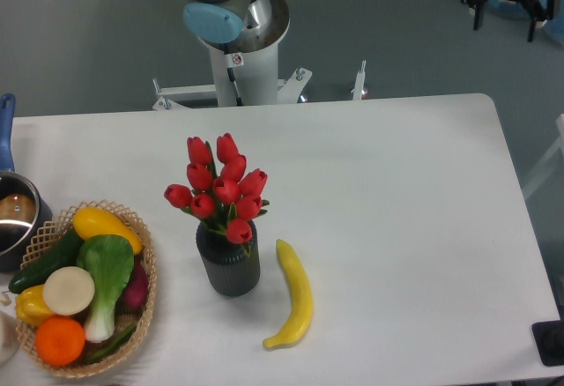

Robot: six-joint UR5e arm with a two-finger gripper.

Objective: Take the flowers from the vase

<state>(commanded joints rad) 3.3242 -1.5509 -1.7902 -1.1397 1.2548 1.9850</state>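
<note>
Basket (141,333) of produce far left; flowers (220,188) upright in vase (229,267) left of centre, banana (295,296) just right. Bunch looks light, buds soft: grip the stems above the rim. Gripper visible at top right, open and empty.

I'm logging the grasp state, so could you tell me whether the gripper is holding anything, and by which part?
Nothing can be seen held: the gripper is open and empty at the top right of the view, and the flowers stand untouched in the vase.
</note>
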